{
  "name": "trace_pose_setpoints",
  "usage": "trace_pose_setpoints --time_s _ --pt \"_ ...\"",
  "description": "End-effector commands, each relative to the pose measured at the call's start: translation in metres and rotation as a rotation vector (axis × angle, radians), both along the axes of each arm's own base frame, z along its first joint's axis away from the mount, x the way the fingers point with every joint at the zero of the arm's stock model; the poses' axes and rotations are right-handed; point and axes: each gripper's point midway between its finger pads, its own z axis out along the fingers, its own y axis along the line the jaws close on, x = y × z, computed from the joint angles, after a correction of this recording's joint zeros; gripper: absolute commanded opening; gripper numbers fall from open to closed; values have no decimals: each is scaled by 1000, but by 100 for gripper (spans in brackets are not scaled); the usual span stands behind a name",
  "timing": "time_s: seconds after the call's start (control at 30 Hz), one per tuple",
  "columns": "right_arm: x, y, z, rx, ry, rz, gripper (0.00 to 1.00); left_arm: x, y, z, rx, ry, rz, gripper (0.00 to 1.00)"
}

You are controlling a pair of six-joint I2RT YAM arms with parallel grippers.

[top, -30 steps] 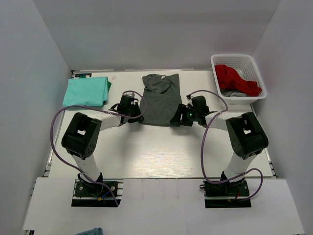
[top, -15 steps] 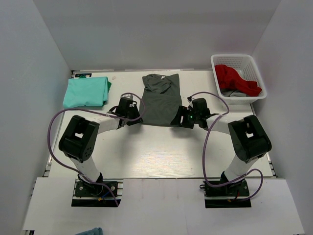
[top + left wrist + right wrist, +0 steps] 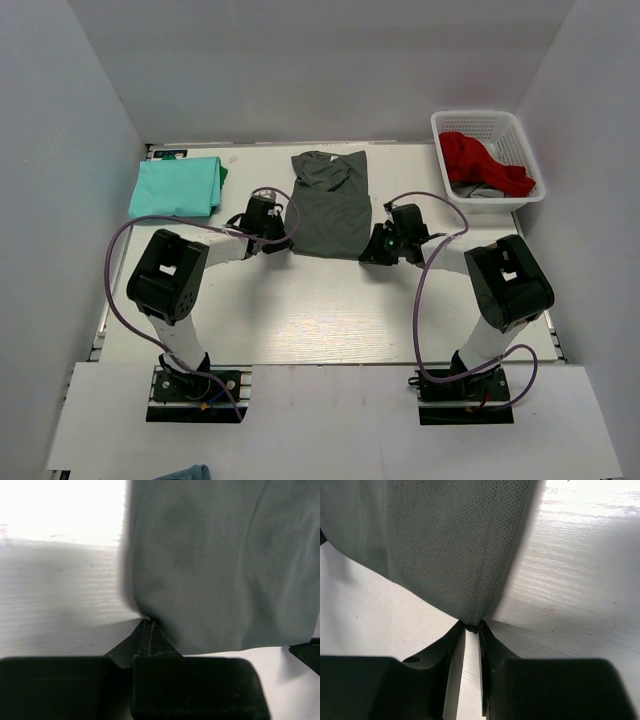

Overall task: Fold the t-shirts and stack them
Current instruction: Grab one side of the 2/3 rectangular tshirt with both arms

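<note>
The charcoal grey t-shirt (image 3: 328,205) lies in the middle of the worktop (image 3: 320,310), toward its far edge. The left hand (image 3: 148,624) is clenched on the shirt's near left corner. The right hand (image 3: 471,626) pinches its near right corner. The folded mint-green t-shirt (image 3: 178,187) sits at the far left corner.

- Top view: fingertips of left pincer (image 3: 286,242) and right pincer (image 3: 366,252) too small to resolve against the charcoal t-shirt (image 3: 328,205).
- Both wrist views: shirt cut off at top edge; left wrist fabric edge blurred.
- Basket (image 3: 478,113): grey cloth (image 3: 478,192) mostly buried under red cloth (image 3: 485,160).
- Teal scrap (image 3: 185,471) cut by bottom edge.
</note>
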Motion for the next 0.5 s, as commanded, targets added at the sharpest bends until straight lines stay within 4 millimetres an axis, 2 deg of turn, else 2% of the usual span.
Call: trace_pose_setpoints --time_s 0.0,0.03,0.1,0.17,0.23,0.33,0.37,0.4,0.47 --pt "-12 -10 -19 -66 44 -2 22 -39 13 -44 89 153 -38 0" --pt "-10 -11 -18 -73 32 -7 15 -40 14 -47 87 149 -38 0" --pt "-3 -10 -13 -72 0 -16 9 -39 13 -34 70 108 -37 0" --pt "2 -13 -12 -88 -21 -29 0 -45 16 -30 65 97 -37 0" --pt "1 -14 -10 -92 -35 -22 0 -47 19 -18 60 64 -30 0" --pt "-10 -10 1 -69 -46 11 0 -57 20 -8 38 54 -31 0" --pt "-20 -12 -1 -76 -10 21 0 -61 17 4 0 45 -36 0" --pt "-30 -12 8 -68 -27 29 0 -67 16 7 -18 58 -30 0" --pt "-50 -15 12 -56 2 45 0 -90 15 4 -49 98 -47 0"
